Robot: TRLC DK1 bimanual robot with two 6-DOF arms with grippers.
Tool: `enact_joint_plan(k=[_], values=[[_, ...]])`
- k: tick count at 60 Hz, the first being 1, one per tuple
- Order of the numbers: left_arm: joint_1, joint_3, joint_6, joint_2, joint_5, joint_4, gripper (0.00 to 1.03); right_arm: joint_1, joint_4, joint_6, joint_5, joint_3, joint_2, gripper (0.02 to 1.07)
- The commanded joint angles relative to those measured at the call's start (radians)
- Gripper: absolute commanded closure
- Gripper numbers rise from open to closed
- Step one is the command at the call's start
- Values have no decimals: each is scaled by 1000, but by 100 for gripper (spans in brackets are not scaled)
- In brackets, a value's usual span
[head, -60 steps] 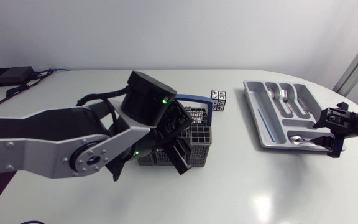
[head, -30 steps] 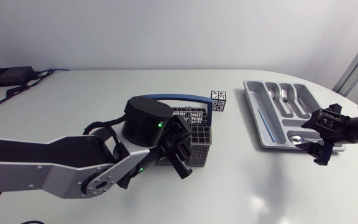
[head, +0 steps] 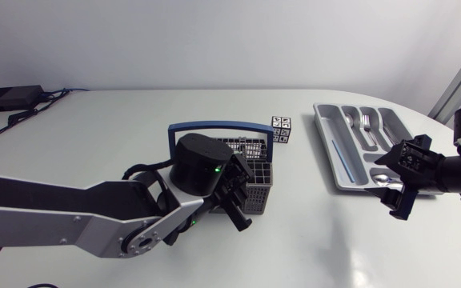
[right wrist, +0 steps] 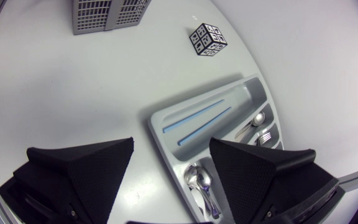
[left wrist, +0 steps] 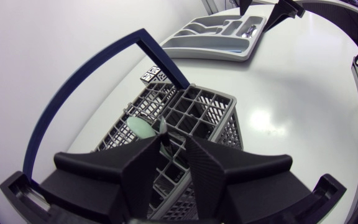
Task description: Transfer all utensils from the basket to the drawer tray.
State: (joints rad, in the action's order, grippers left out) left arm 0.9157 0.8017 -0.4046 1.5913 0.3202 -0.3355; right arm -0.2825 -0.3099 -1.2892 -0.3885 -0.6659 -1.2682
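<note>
Our left hand [head: 234, 206] has dropped onto the basket [head: 258, 196], right at a pale green utensil [left wrist: 143, 128]; we cannot tell if it pinches. Our right hand [head: 401, 178], spread wide, has moved along the tray [head: 323, 132]. We think a pick comes next.

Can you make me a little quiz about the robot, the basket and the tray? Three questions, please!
1. True or false: the right gripper is holding something.
2. Pick one: where is the marked cube?
A) On the table, between the basket and the tray.
B) Inside the tray.
C) Inside the basket.
3. Fill in: the basket's handle is coloured ____.

Key: 1 false; 2 A; 3 blue.
</note>
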Motion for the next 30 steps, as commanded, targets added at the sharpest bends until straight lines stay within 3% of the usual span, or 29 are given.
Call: enact_joint_plan(k=[1,11,30], values=[[12,28,-14,27,8,-17,82,17,8,24,-1,45,23,18],[17,31,-17,35,25,-33,96,28,6,33,-1,60,50,18],[11,30,-25,-16,31,-33,98,83,-6,62,10,88,112,18]])
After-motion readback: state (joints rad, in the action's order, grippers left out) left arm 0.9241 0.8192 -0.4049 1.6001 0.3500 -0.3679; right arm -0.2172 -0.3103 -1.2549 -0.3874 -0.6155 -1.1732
